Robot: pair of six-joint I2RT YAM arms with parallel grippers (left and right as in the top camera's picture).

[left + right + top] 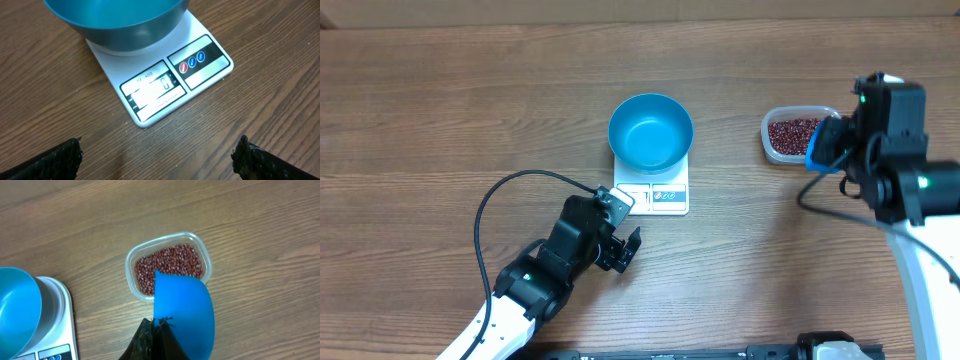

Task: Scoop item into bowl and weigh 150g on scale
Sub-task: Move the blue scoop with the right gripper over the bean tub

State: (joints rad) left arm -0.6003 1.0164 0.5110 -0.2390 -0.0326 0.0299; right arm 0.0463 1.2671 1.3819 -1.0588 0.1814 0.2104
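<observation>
Wood counter [440, 100] carries blue bowl [651, 131] on white scale [665, 196], display strip facing wide-open empty left fingers [55, 160]; well apart, clear tub [769, 131] holds beans [792, 133], right fingers [150, 340] clamped on blue scoop [184, 311], long axis pointing at tub.

A brown wood-grain table [440, 90] carries 2 things directly: a white scale [665, 198] near the middle and, well apart to its right, a clear tub [766, 135] of red-brown beans [792, 131], both sitting flat.
</observation>
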